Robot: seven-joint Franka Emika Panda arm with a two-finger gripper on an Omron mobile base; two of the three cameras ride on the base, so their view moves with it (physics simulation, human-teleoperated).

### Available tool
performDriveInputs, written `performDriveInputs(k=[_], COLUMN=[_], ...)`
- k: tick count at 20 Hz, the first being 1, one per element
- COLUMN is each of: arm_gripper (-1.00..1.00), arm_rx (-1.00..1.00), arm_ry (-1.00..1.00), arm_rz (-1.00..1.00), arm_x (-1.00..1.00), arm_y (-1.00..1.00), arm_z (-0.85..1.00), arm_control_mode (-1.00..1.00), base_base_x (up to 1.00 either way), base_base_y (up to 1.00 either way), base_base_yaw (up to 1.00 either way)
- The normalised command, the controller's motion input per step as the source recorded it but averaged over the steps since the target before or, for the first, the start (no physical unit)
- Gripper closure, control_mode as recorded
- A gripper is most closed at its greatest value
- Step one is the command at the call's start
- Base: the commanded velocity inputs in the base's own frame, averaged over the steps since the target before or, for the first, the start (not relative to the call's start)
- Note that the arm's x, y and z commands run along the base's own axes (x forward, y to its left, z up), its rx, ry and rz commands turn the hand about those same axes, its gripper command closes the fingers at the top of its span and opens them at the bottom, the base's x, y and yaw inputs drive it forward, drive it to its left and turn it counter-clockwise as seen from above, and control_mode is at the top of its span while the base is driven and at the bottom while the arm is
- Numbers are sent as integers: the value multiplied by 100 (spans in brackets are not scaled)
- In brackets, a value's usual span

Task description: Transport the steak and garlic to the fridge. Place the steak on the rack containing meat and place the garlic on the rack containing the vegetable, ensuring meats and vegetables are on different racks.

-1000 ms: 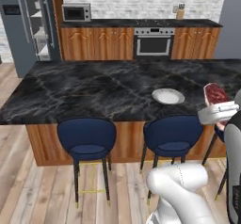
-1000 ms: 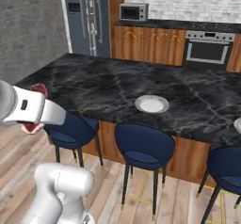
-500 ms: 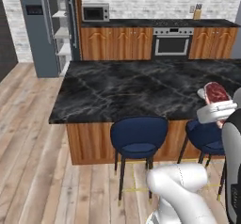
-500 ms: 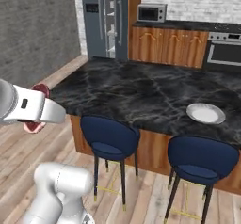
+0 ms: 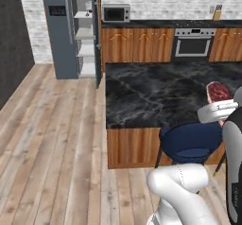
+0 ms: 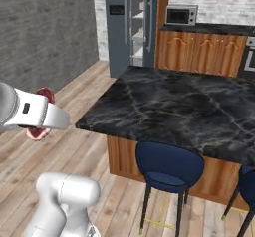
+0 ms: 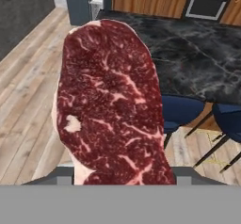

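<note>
left base view: the fridge point(image 5: 64, 35) sits far back on the left with its door swung open, white shelves showing. The steak point(image 5: 218, 92) pokes up at the right edge, just above the white hand, over the dark marble island point(image 5: 156, 94). A blue stool point(image 5: 189, 141) is tucked under the island's near edge. Microwave point(image 5: 116, 14) and steel oven point(image 5: 194, 42) line the back wall.

right base view: the steak point(image 6: 41, 112) peeks out red from behind the white hand at the left, hanging over the wood floor point(image 6: 74, 146), well apart from the fridge point(image 6: 124, 24) at the back.

hand view: the steak point(image 7: 110, 105) stands up big and marbled right in front of the camera, so yeah, the gripper is clamped on it. Fingertips are showing at either side of the meat, at the bottom.
</note>
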Motion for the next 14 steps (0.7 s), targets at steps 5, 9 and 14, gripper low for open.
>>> performDriveInputs(k=[5, 9, 14], arm_gripper=[100, 100, 100], arm_rx=[0, 0, 0], arm_ry=[0, 0, 0], arm_rz=[0, 0, 0], arm_x=[0, 0, 0], arm_y=[0, 0, 0], arm_z=[0, 0, 0], arm_control_mode=[100, 100, 100], base_base_x=[46, 59, 65], base_base_y=[100, 100, 100], base_base_yaw=[0, 0, -2])
